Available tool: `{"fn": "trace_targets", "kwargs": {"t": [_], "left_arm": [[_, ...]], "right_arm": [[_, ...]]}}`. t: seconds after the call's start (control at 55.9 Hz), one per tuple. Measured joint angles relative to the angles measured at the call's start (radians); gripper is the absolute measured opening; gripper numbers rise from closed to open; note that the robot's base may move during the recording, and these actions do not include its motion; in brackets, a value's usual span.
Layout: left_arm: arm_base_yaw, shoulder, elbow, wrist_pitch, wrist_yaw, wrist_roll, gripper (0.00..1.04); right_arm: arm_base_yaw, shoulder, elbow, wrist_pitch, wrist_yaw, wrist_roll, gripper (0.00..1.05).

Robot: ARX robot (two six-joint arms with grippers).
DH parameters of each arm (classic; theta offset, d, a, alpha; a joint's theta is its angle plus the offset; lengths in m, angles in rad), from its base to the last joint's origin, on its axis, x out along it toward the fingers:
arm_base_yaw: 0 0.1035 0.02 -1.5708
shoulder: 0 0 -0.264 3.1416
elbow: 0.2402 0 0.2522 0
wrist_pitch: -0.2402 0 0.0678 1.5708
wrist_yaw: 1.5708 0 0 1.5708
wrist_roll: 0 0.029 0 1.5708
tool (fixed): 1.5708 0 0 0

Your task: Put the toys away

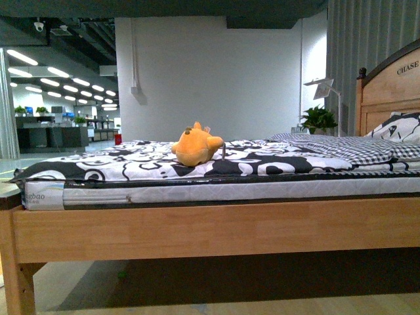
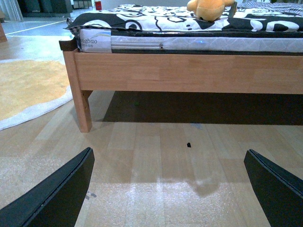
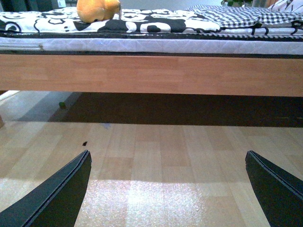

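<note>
- On the bed (image 1: 197, 191), back from its near edge and well left of the pillow (image 1: 401, 128), lies the plush toy (image 1: 197, 146); orange-yellow, resting on the patterned bedspread (image 1: 118, 167); nothing touches it.
- Left gripper (image 2: 169, 153): fingers spread wide, holding nothing; it hangs low over the wooden floor (image 2: 151, 142), well short of the side rail (image 2: 189, 73).
- Right gripper (image 3: 168, 153): likewise spread and empty; low, facing the same rail.
- Risk: both arms appear to sit below mattress level; raise them before you advance, or a wrist may strike the rail.
- Risk: the toy looks soft and rounded; a shallow pinch could slip off, or catch the bedspread with it.
- No container shows in any view; confirm your destination before lifting.
</note>
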Motion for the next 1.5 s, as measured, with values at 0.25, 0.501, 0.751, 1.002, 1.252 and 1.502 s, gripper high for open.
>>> {"fn": "trace_targets", "kwargs": {"t": [0.25, 0.501, 0.751, 1.002, 1.252, 1.502], "left_arm": [[0.000, 0.000, 0.000, 0.000, 0.000, 0.000, 0.98], [0.000, 0.000, 0.000, 0.000, 0.000, 0.000, 0.98], [0.000, 0.000, 0.000, 0.000, 0.000, 0.000, 0.98], [0.000, 0.000, 0.000, 0.000, 0.000, 0.000, 0.98], [0.000, 0.000, 0.000, 0.000, 0.000, 0.000, 0.98], [0.000, 0.000, 0.000, 0.000, 0.000, 0.000, 0.98]], "right_arm": [[0.000, 0.000, 0.000, 0.000, 0.000, 0.000, 0.98], [0.000, 0.000, 0.000, 0.000, 0.000, 0.000, 0.98], [0.000, 0.000, 0.000, 0.000, 0.000, 0.000, 0.98], [0.000, 0.000, 0.000, 0.000, 0.000, 0.000, 0.98], [0.000, 0.000, 0.000, 0.000, 0.000, 0.000, 0.98], [0.000, 0.000, 0.000, 0.000, 0.000, 0.000, 0.98]]}}
